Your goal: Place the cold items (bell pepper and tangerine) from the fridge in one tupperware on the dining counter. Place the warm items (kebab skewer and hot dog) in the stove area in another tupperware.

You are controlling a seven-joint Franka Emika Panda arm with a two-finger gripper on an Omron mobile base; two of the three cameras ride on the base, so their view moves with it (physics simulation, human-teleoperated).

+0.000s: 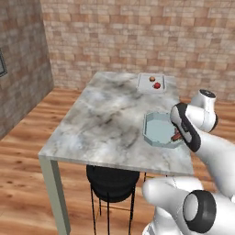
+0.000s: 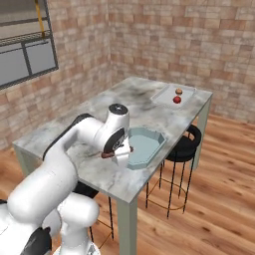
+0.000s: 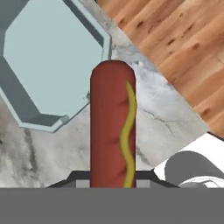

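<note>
- Dining counter (image 1: pixel 105 119): grey marble top on pale legs, standing on a wood plank floor (image 1: pixel 23 151) against brick walls (image 1: pixel 137 32). From my right base feed I also see a dark-framed window (image 2: pixel 25 55) in the left wall.
- Black stools: one tucked under the counter's near edge (image 1: pixel 112 183), one at the long side toward the open floor (image 2: pixel 185 144).
- Pale blue octagonal tupperware (image 1: pixel 158 130): sits on the counter near the long edge on the arm's side in the left base feed. Its inside looks bare from the hand camera (image 3: pixel 48 57).
- Second tupperware (image 1: pixel 151 83): a lighter, squarish tray at the far end of the counter, well apart from the blue one. It holds a tangerine (image 1: pixel 152 78) and, just beside it, a red bell pepper (image 1: pixel 157 85).
- Gripper (image 2: pixel 117 153): low over the counter, just beside the blue tupperware's rim on the robot's side.
- Hot dog (image 3: pixel 113 127): red-brown with a yellow mustard squiggle, clamped between the jaws, its free end reaching out over the marble right at the container's rim. A sliver of it shows past the wrist in the left base feed (image 1: pixel 176 136).
</note>
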